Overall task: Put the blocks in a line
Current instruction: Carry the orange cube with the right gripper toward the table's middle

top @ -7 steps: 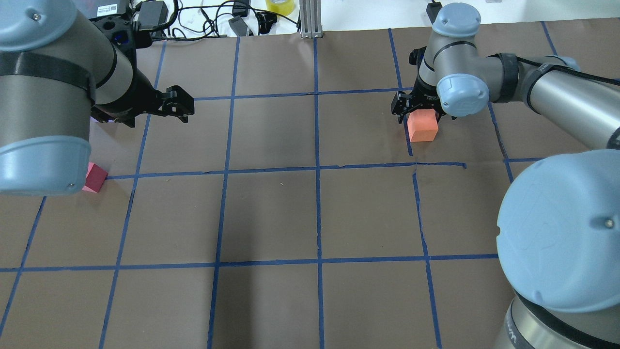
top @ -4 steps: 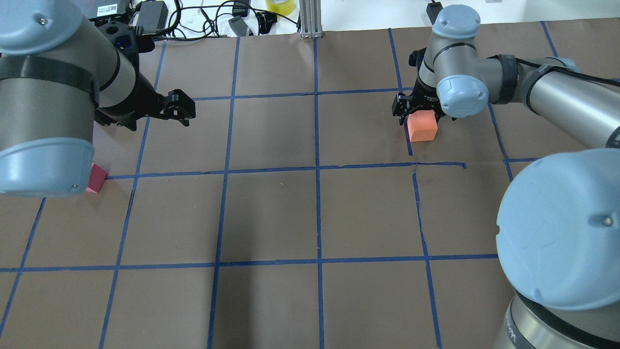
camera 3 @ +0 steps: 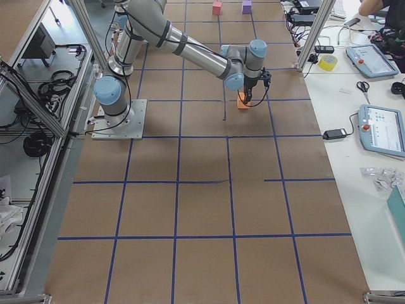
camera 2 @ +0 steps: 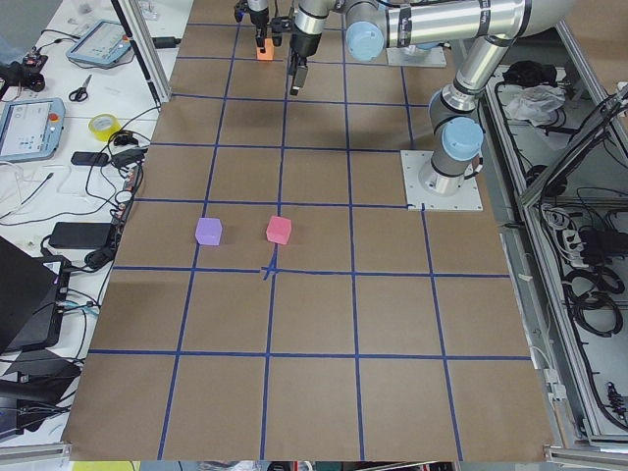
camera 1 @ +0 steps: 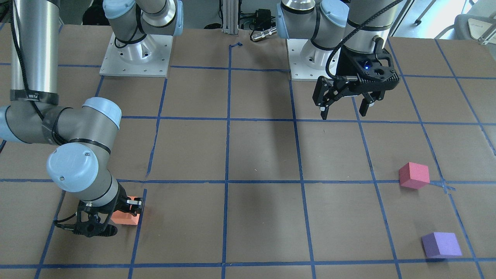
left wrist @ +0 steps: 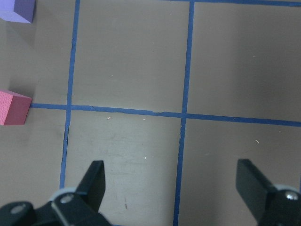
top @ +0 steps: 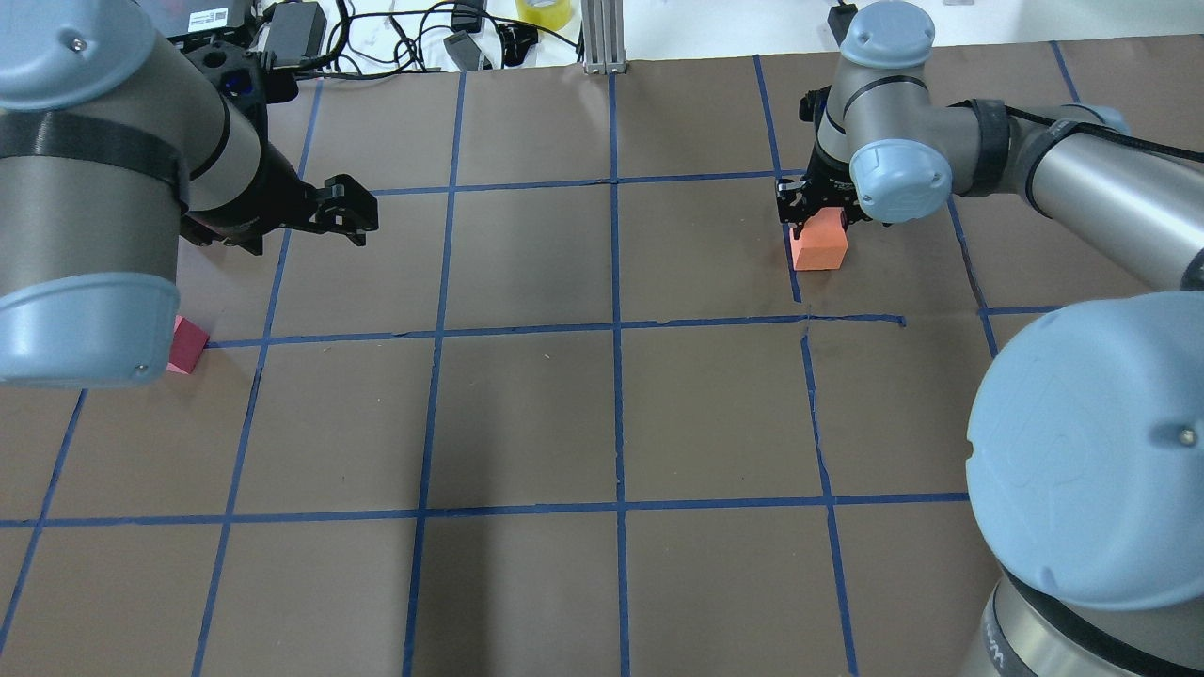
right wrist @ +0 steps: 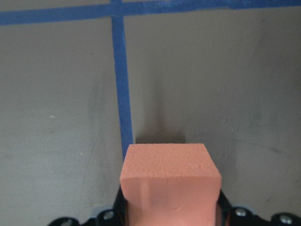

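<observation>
The orange block (top: 819, 248) sits on the brown table at the far right, on a blue tape line. My right gripper (top: 816, 218) is down over it with a finger on either side, shut on it; in the right wrist view the orange block (right wrist: 170, 181) fills the space between the jaws. The pinkish-red block (camera 1: 414, 175) and the purple block (camera 1: 441, 245) lie apart at the table's left end. In the overhead view only a corner of the pinkish-red block (top: 189, 344) shows. My left gripper (camera 1: 343, 109) is open and empty, held above the table away from both.
Blue tape lines (top: 616, 324) divide the brown table into squares. Cables, a yellow tape roll (top: 544, 9) and an aluminium post (top: 602, 38) stand along the far edge. The two arm base plates (camera 1: 133, 58) are on the robot's side.
My right gripper's fingers have closed in around the orange block, which has shifted slightly. The left arm has barely moved and its gripper stays open.
</observation>
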You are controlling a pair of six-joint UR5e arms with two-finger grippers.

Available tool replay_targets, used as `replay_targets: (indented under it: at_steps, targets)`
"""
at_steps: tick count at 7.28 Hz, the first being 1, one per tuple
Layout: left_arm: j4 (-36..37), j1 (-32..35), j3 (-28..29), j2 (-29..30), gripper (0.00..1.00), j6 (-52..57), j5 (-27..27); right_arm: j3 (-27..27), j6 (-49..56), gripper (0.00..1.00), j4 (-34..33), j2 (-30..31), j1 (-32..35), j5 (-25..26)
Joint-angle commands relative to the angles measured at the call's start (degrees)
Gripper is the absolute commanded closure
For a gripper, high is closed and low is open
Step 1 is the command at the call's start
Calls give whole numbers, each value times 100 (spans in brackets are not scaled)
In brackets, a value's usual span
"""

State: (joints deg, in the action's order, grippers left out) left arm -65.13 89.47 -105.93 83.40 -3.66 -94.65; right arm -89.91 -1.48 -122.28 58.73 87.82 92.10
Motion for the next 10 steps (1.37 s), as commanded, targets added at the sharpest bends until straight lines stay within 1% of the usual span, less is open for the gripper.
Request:
replay_targets:
  at_steps: [1,2,3,4,5,6,8,10]
  targets:
    - [0,0,-16,-25,0,6,17,445,-316,100,456,121,295,-8]
    - [26,0,-16,18,0,6,26,709,-666,100,642,112,654,9]
    - [26,0,-24,27,0,6,17,799,-966,100,661,43,901,-17]
    - [35,0,-16,-42,0,-3,17,834,-969,100,653,-28,1051,-86]
    - [18,9,-50,27,0,6,-9,948,-1265,100,627,-89,1366,-87]
    - [44,0,-68,36,0,-3,26,1158,-1607,100,609,-334,1682,-78]
    - [53,0,-51,-7,0,-3,17,1650,-1960,100,618,-818,2123,-87]
    - [53,-9,-42,-61,0,-11,26,1844,-1971,100,600,-1074,2344,-87]
